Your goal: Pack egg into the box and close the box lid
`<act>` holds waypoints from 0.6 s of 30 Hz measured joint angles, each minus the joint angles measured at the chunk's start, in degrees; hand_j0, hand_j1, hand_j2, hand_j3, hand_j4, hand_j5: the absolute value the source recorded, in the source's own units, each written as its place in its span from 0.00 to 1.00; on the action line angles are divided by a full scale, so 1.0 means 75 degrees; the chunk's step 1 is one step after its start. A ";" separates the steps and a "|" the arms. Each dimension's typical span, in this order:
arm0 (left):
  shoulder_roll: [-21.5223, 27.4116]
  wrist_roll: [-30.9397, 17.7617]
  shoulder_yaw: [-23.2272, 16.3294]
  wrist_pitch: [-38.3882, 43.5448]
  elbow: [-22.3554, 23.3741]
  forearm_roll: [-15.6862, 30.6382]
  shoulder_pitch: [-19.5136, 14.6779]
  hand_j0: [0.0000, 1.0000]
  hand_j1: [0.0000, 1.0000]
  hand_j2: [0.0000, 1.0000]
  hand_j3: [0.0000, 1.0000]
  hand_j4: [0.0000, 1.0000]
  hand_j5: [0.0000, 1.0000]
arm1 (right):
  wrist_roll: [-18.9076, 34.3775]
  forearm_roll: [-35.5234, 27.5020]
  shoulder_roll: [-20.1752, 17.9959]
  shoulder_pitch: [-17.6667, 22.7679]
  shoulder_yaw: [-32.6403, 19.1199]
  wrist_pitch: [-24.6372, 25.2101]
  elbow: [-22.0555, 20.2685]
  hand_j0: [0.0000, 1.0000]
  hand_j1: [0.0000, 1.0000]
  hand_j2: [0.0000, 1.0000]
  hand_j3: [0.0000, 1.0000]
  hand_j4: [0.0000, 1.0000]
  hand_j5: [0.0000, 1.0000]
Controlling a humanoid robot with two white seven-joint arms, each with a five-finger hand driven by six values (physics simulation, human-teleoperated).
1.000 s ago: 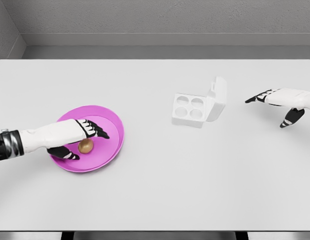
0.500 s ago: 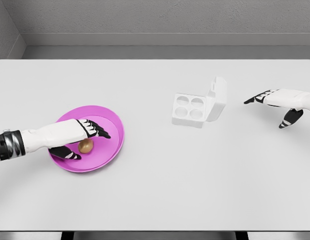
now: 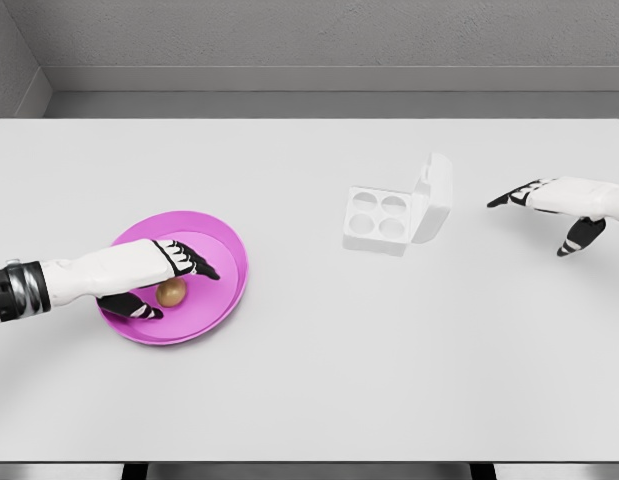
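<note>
Brown and smooth, the egg (image 3: 171, 292) on the pink plate (image 3: 224, 250) looks fragile and slippery, so the left robot hand (image 3: 154, 285), fingers spread around it, should cradle its middle gently.

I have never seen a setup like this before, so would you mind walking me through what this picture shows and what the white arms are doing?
This is a simulator's render, seen from a camera on a humanoid robot's head, looking down at a white table. The two white arms are the robot's own, each ending in a five-finger hand with dark fingertips.

The left hand reaches over a pink plate. Its fingers sit on either side of a brown egg lying on the plate, but I cannot tell whether they actually grip it yet.

Toward the right stands a small white egg box with four round hollows, all empty, and its lid standing open on the right side.

The right hand hovers beyond the box, fingers spread, holding nothing.
</note>
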 measured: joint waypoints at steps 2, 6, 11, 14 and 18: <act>0.0011 0.0000 0.0002 0.0000 -0.0002 0.0008 0.0012 0.68 0.68 0.68 0.68 0.68 0.68 | 0.0000 0.0000 -0.0005 0.0000 0.0000 0.0000 0.0001 1.00 1.00 1.00 1.00 1.00 1.00; 0.0056 0.0000 0.0005 0.0000 -0.0003 0.0014 0.0023 0.62 0.62 0.62 0.62 0.62 0.62 | 0.0000 0.0001 -0.0009 0.0000 0.0000 -0.0002 0.0001 1.00 1.00 1.00 1.00 1.00 1.00; 0.0099 0.0002 0.0007 0.0000 -0.0004 0.0019 0.0035 0.48 0.48 0.48 0.48 0.48 0.48 | 0.0000 -0.0009 -0.0018 -0.0058 -0.0026 0.0010 0.0000 1.00 1.00 1.00 1.00 1.00 1.00; 0.0106 0.0006 0.0003 -0.0002 -0.0006 0.0021 0.0035 0.48 0.48 0.48 0.48 0.48 0.48 | 0.0000 -0.0023 -0.0021 -0.0059 -0.0046 0.0023 0.0038 1.00 1.00 1.00 1.00 1.00 1.00; 0.0113 0.0043 0.0008 0.0028 -0.0008 0.0086 0.0129 0.48 0.48 0.48 0.48 0.48 0.48 | 0.0000 -0.0032 -0.0021 -0.0070 -0.0055 0.0032 0.0055 1.00 1.00 1.00 1.00 1.00 1.00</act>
